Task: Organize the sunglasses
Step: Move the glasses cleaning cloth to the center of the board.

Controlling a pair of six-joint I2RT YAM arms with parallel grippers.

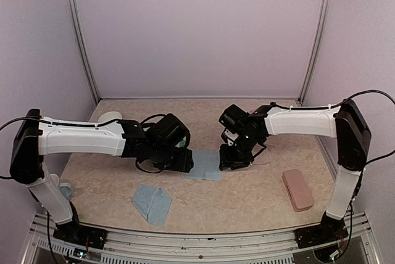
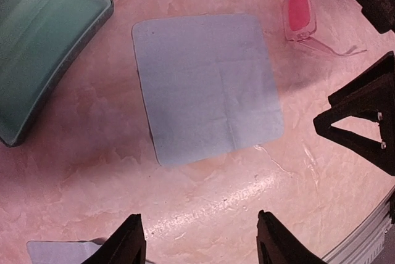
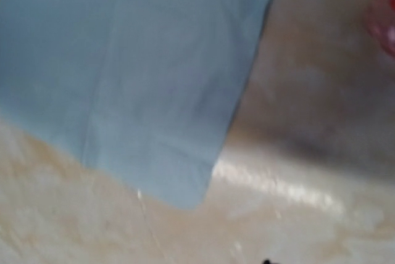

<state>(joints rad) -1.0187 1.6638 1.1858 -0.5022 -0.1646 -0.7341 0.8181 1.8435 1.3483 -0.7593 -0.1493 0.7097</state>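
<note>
The pink-red sunglasses lie on the table beyond the far right corner of a flat light-blue cloth. They show as a red blur at the right edge of the right wrist view. My left gripper is open and empty, low over the table at the cloth's left edge. My right gripper hovers at the cloth's right side, close to the sunglasses. One of its black fingers shows in the left wrist view. The pale clear-framed pair is out of view.
An open case with a green lining lies left of the cloth. A second, crumpled light-blue cloth lies near the front. A closed pink case lies at the right. A white object sits at the back left.
</note>
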